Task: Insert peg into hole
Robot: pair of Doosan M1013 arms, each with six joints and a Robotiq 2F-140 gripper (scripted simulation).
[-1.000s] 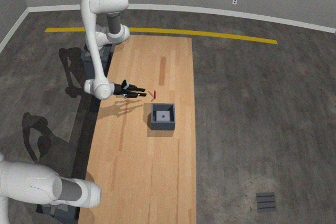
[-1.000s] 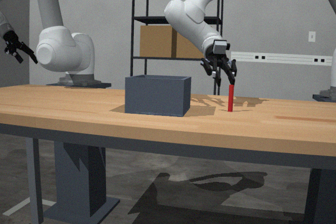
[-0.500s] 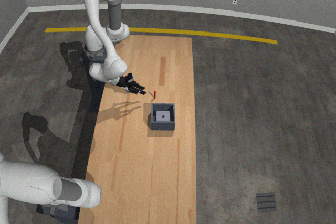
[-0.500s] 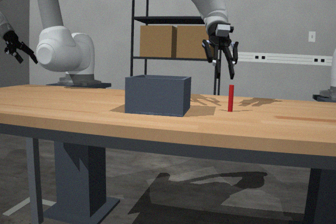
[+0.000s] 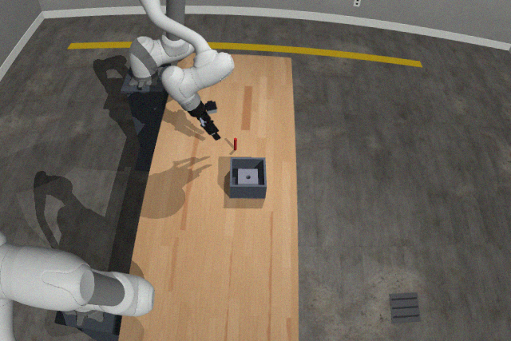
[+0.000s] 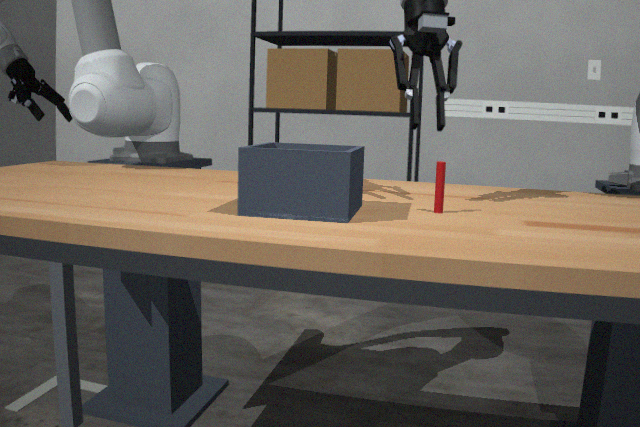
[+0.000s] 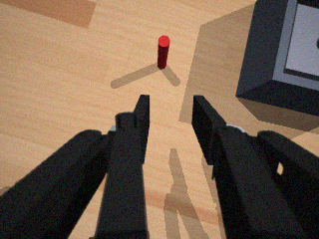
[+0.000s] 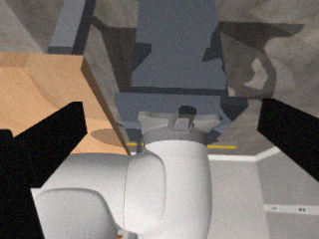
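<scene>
The red peg (image 5: 235,144) (image 6: 439,187) (image 7: 162,52) stands upright on the table beside the open dark grey box (image 5: 247,192) (image 6: 297,182) (image 7: 263,50). The light grey plate (image 5: 242,172) (image 7: 303,42) lies at the bottom of the box, with its round hole (image 5: 247,176) empty. My left gripper (image 5: 216,137) (image 6: 428,128) (image 7: 170,110) is partly open and empty, pointing steeply down, above the peg's height and off to its arm side. The peg shows beyond the fingertips in the left wrist view. My right gripper (image 6: 55,119) (image 8: 171,116) is wide open and empty, far from peg and box.
The box walls rise around the plate; one box side faces the peg across a short gap. The wooden table (image 5: 231,271) (image 6: 516,251) carries peg and box. A black shelf (image 6: 325,35) with cardboard boxes (image 6: 299,78) stands behind. The right wrist view shows a table corner (image 8: 40,100).
</scene>
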